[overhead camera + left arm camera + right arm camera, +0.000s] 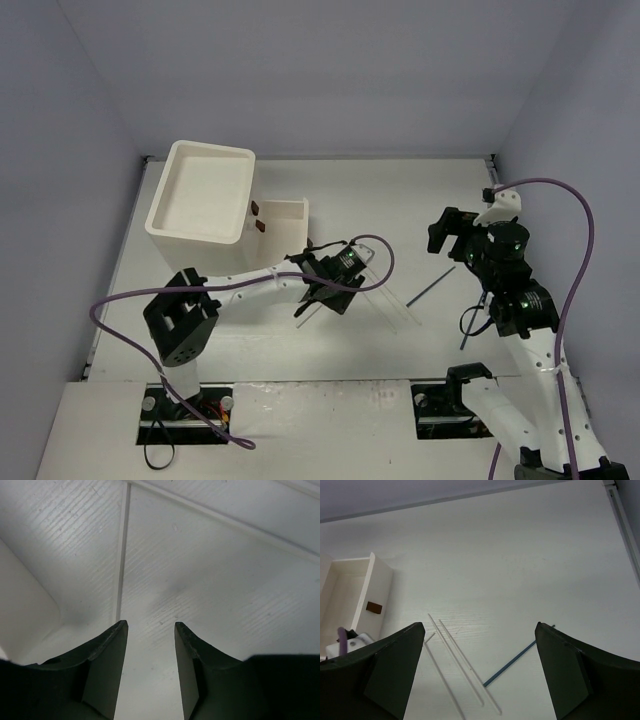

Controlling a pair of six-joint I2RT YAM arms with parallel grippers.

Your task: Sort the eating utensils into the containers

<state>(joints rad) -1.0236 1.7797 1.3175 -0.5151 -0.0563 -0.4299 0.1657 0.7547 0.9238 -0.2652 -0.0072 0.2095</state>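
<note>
The clear chopsticks (453,655) and a blue chopstick (519,655) lie near the middle of the bench (495,570), not yet in the open drawer (380,587) toward the far left corner. The left fingers (112,650) stand a little apart and the right fingers (395,665) wide apart, and both hold nothing. I think this is the picking-up step: next, fingers must drop over one thin stick and pinch it.

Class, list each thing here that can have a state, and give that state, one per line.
Left black two-finger gripper: open, empty.
Right black two-finger gripper: wide open, empty.
Long narrow white plastic drawer: pulled out.
Thin clear-white chopsticks: flat on table, unsorted.
Thin dark blue chopstick: flat on table, unsorted.
</note>
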